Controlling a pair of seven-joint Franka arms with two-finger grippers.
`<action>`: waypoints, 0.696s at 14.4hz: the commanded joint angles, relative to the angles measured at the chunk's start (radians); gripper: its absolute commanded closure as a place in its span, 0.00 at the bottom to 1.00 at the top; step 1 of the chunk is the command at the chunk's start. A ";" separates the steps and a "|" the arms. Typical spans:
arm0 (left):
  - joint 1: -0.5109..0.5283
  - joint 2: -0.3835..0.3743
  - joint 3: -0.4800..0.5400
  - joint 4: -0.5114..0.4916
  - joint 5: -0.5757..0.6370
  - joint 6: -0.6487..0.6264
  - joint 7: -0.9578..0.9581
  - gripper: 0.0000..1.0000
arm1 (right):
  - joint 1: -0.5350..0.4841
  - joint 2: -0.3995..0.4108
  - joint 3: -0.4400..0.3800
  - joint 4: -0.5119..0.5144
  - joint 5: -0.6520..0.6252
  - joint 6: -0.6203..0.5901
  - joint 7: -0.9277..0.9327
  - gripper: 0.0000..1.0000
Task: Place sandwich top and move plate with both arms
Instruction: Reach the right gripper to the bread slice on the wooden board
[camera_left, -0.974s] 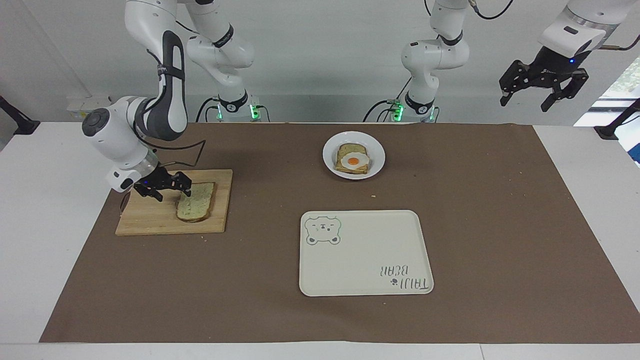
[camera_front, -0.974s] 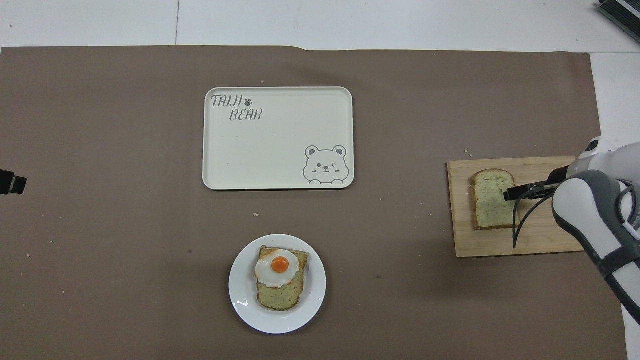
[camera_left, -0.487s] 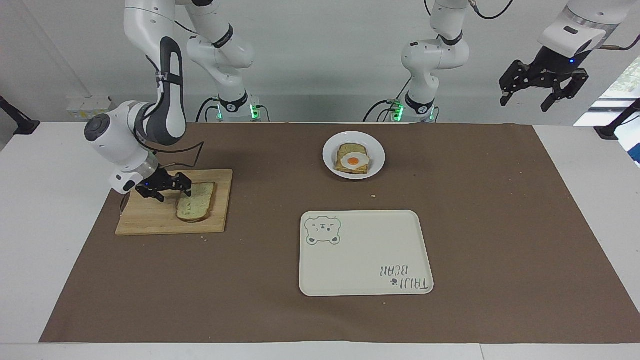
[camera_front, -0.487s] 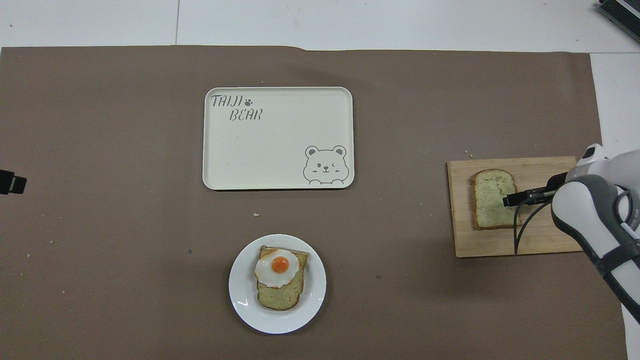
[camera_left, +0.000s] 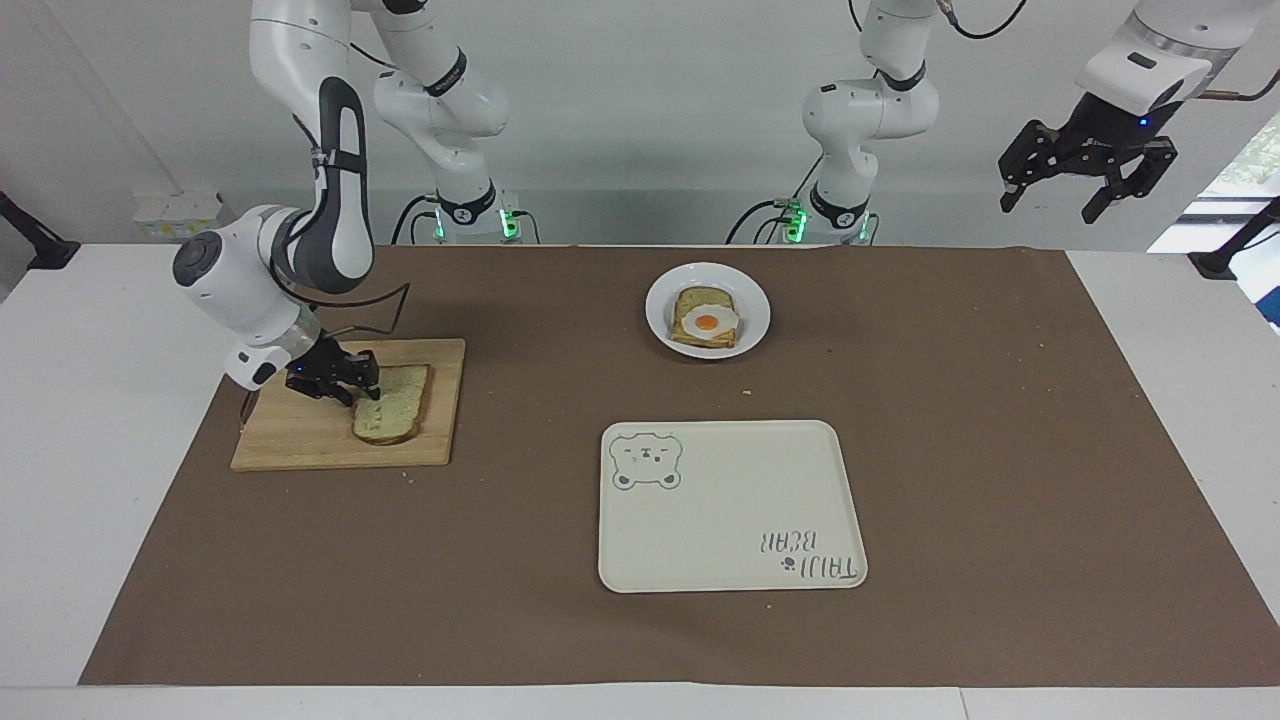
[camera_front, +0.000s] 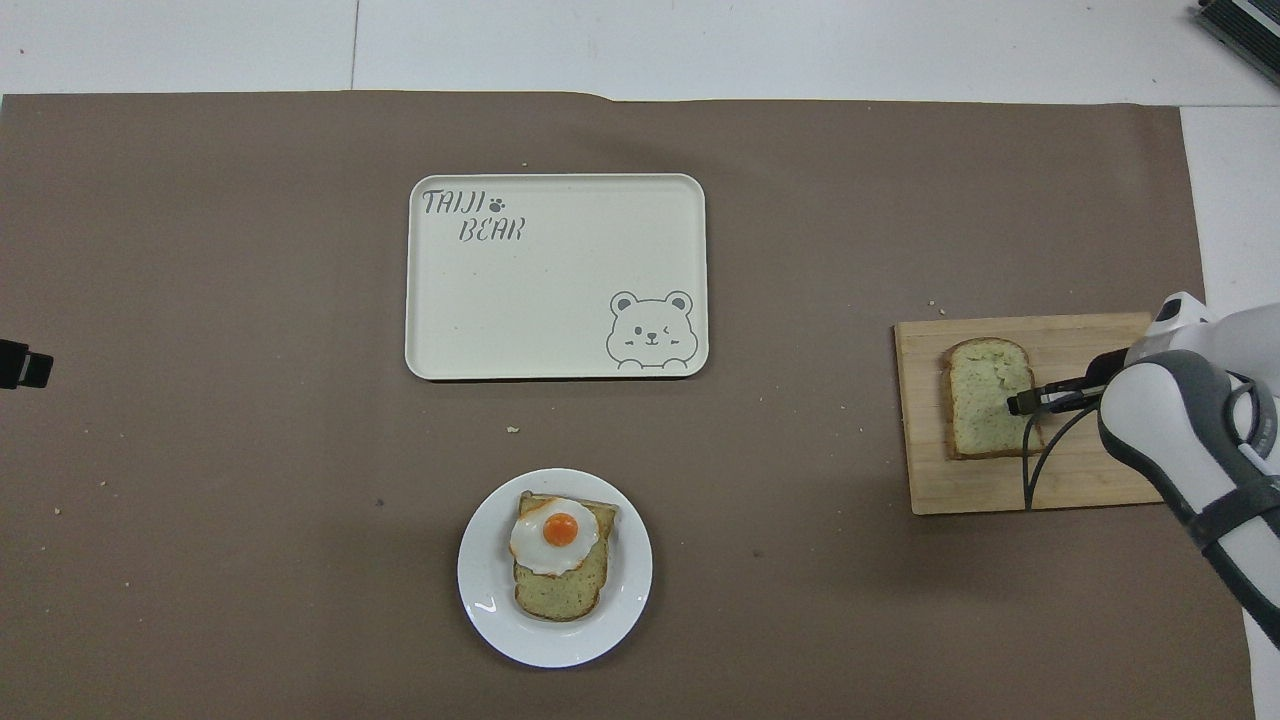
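The sandwich top (camera_left: 398, 410) (camera_front: 978, 398), a plain speckled slice, lies on a wooden cutting board (camera_left: 300, 440) (camera_front: 1000, 490) toward the right arm's end of the table. My right gripper (camera_left: 358, 388) (camera_front: 1016, 403) is down at the slice's edge, its fingertips closing on the crust. The plate (camera_left: 756, 300) (camera_front: 485, 590), small, round and white, sits near the robots and carries a bread slice topped with a fried egg (camera_left: 708, 322) (camera_front: 556, 530). My left gripper (camera_left: 1048, 205) waits, raised high and open over the left arm's end of the table.
A cream rectangular tray (camera_left: 730, 510) (camera_front: 550, 300) with a bear drawing lies farther from the robots than the plate. A brown mat (camera_left: 1000, 450) covers the table, with a few crumbs scattered on it.
The right gripper's fingers have closed in on the slice's edge, and the wrist has shifted slightly. The slice, the plate and the left arm have not moved.
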 joint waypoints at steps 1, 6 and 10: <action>0.018 -0.020 -0.011 -0.020 0.007 -0.006 0.001 0.00 | -0.012 0.000 0.004 -0.012 0.020 0.025 0.006 1.00; 0.018 -0.020 -0.011 -0.020 0.007 -0.006 0.001 0.00 | -0.013 0.001 0.002 -0.009 0.020 0.025 -0.003 1.00; 0.018 -0.020 -0.011 -0.020 0.007 -0.006 0.001 0.00 | -0.018 -0.008 -0.002 0.012 0.020 -0.008 0.001 1.00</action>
